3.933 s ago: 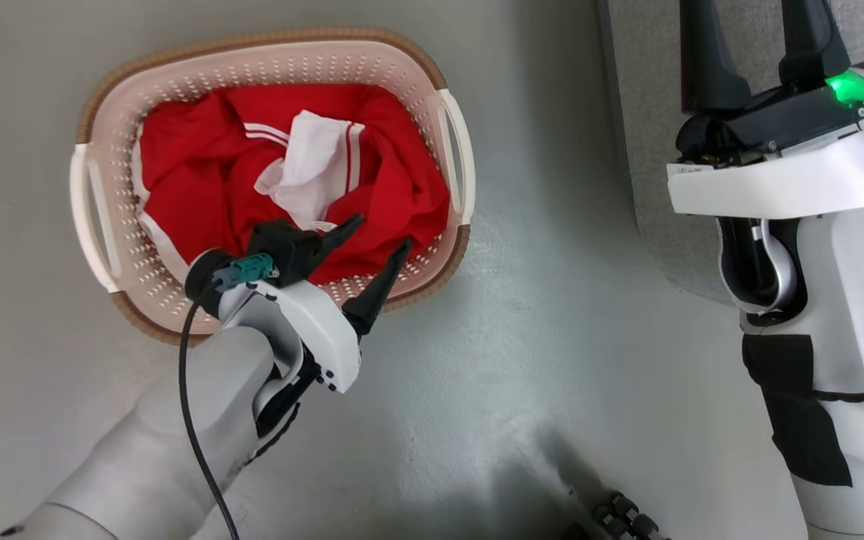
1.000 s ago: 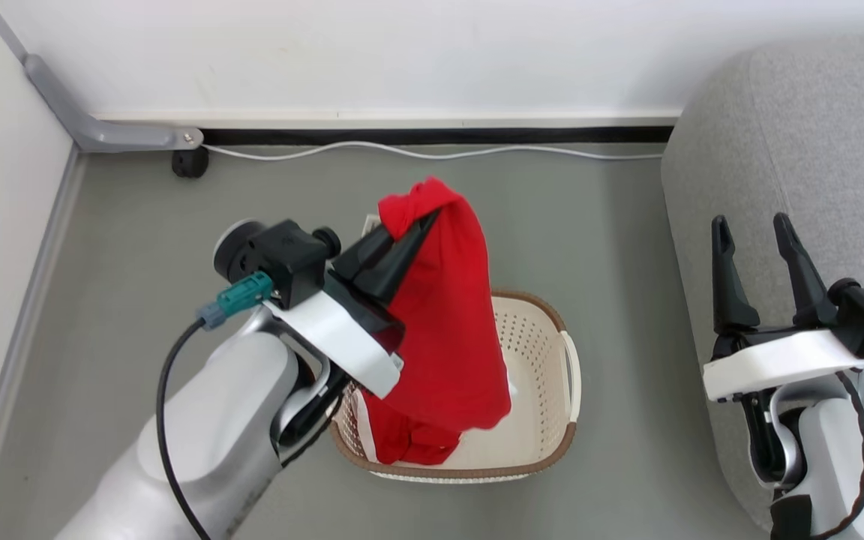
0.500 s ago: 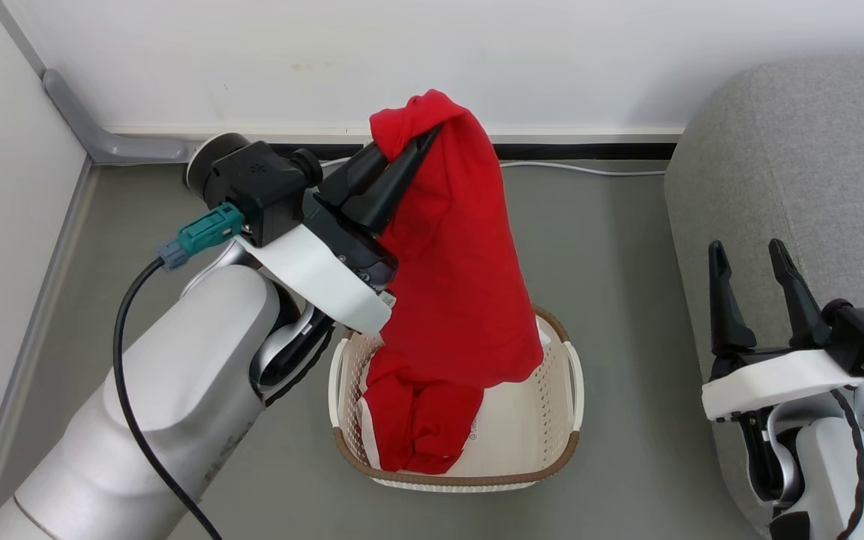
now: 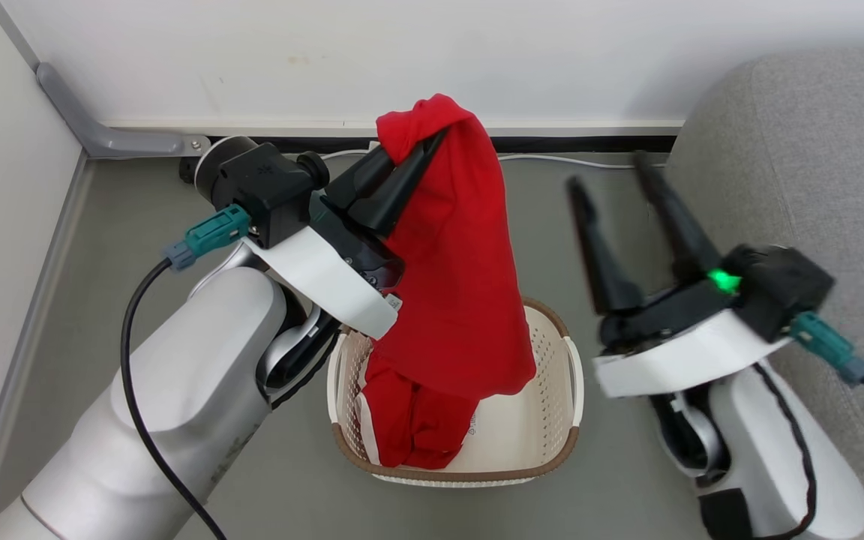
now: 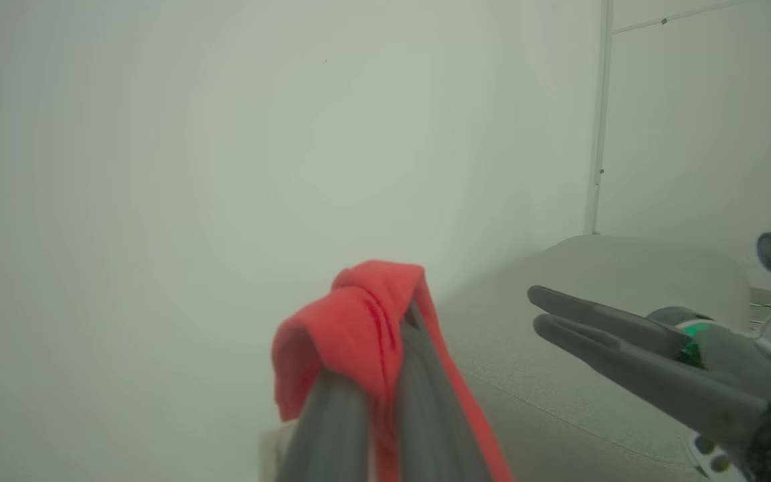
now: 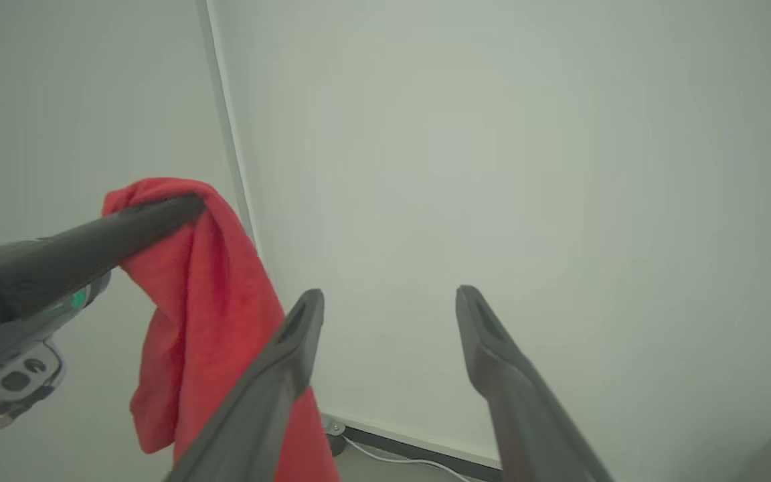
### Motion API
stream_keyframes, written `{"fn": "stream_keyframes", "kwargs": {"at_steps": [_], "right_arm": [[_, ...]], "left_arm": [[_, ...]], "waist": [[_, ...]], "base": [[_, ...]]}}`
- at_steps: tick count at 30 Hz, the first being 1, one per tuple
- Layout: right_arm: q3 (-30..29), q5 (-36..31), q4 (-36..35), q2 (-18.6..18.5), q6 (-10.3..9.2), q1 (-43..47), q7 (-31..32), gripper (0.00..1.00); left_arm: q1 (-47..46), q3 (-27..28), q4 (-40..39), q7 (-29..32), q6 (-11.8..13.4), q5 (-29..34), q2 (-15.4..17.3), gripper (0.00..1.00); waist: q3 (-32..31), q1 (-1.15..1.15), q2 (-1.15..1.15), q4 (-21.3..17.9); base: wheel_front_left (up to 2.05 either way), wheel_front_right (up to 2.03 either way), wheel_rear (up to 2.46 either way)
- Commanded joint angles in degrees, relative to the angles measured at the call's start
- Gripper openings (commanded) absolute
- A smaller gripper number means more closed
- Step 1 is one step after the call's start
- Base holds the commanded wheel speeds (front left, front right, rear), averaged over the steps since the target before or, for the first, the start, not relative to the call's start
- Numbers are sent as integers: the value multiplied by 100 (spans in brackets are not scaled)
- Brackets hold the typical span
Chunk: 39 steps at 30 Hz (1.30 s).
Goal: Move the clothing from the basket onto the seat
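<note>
My left gripper [image 4: 428, 142] is shut on the top of the red clothing [image 4: 454, 285], which hangs from it down into the cream basket [image 4: 563, 397] on the floor. The garment's lower folds still rest inside the basket. In the left wrist view the clothing [image 5: 352, 328] is bunched over the closed fingers. My right gripper [image 4: 608, 169] is open and raised just right of the hanging garment, with nothing between its fingers. The right wrist view shows the clothing [image 6: 205, 301] left of the right gripper [image 6: 389, 298]. The grey seat [image 4: 814, 172] stands at the right.
A white wall and a black skirting with a white cable [image 4: 574, 161] run behind the basket. A grey bracket [image 4: 113, 139] with a small black caster sits in the left corner. Grey floor [image 4: 102, 247] surrounds the basket.
My right gripper has risen and swung left toward the hanging clothing. The left gripper still holds the garment, almost where it was half a second ago.
</note>
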Motion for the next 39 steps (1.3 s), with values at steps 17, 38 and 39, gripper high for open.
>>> {"fn": "stream_keyframes", "kwargs": {"at_steps": [17, 38, 39], "right_arm": [[2148, 673, 1592, -251, 24, -926, -34, 100], [2164, 908, 2374, 14, 24, -1321, -34, 0], [2141, 893, 2350, 14, 24, -1302, -34, 0]], "left_arm": [[-343, 47, -202, -35, -6, 92, -3, 0], [-56, 123, -160, -35, -6, 188, -67, 100], [-38, 110, -149, -35, -6, 204, -63, 100]], "waist": [[61, 0, 0, 189], [73, 0, 0, 208], [71, 0, 0, 199]], "base": [[0, 0, 0], [0, 0, 0], [0, 0, 0]]}}
